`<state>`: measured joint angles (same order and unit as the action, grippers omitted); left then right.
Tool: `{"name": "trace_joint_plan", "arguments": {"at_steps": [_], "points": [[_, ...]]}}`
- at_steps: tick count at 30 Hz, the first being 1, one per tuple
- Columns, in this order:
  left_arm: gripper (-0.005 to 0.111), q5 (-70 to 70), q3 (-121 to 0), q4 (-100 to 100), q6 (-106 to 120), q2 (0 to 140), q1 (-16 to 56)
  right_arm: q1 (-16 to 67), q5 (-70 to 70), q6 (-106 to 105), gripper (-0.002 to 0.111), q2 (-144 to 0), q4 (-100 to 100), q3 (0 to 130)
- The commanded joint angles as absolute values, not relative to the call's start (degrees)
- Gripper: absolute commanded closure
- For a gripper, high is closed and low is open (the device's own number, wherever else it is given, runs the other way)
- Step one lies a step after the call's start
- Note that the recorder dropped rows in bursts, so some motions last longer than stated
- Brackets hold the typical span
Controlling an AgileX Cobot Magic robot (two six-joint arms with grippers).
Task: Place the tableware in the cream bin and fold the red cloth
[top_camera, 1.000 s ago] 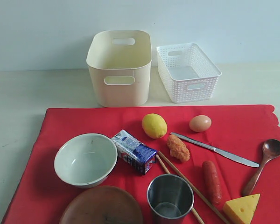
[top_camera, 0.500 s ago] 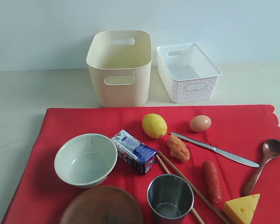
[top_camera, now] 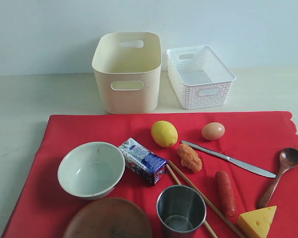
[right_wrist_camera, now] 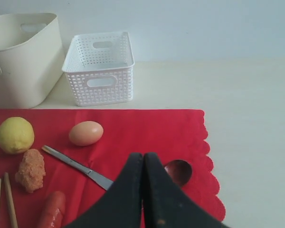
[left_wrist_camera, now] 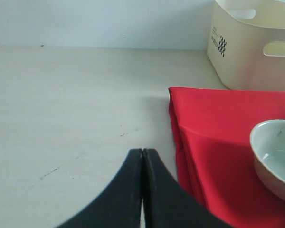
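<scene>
— How did your left claw stand?
— Your left gripper (left_wrist_camera: 142, 153) had its black fingers pressed together with nothing between them. It hung over the pale tabletop (left_wrist_camera: 76, 109), just beside the edge of the red cloth (left_wrist_camera: 218, 142). The pale greenish-white bowl (left_wrist_camera: 275, 156) sat on that cloth nearby, and the cream bin (left_wrist_camera: 247, 57) stood beyond it.
— And the right one?
— Your right gripper (right_wrist_camera: 143, 156) was likewise closed and empty, above the cloth. The silver knife (right_wrist_camera: 78, 166) and the bowl of the brown wooden spoon (right_wrist_camera: 179, 170) lay close to its tips, the spoon near the scalloped edge.
— Where did the rest lie in the exterior view?
— The cloth was spread flat across the lower half. The bowl was at lower left, with the brown wooden plate (top_camera: 109, 218) at the bottom edge below it. The steel cup (top_camera: 181, 210) stood at bottom centre, and the wooden chopsticks (top_camera: 198, 195) slanted just right of it. The knife lay right of centre and the spoon at far right. A lemon (top_camera: 164, 133), an egg (top_camera: 213, 131), a blue milk carton (top_camera: 143, 161), a sausage (top_camera: 225, 192), a cheese wedge (top_camera: 257, 221) and a fried piece (top_camera: 189, 157) lay among them. The cream bin stood empty at upper centre, off the cloth, with the white perforated basket (top_camera: 200, 94) just right of it.
</scene>
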<state>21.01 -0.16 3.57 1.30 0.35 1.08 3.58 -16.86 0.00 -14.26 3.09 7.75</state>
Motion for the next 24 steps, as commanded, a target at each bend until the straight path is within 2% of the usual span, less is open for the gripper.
{"name": "trace_joint_plan", "arguments": {"at_steps": [1, 17, 24], "points": [[0.107, 20.19, 0.0, 3.51, 1.24, 0.0, 0.94, 3.69, -16.36, 0.0, 0.108, -18.91, 2.94, 12.29], [0.107, 20.19, 0.0, 3.51, 1.24, 0.0, 0.94, 3.69, -16.36, 0.0, 0.108, -32.61, 2.94, 28.59], [0.107, 20.19, 0.0, 3.51, 1.24, 0.0, 0.94, 3.69, -16.08, 0.0, 0.108, -32.66, 2.94, 29.22]]}}
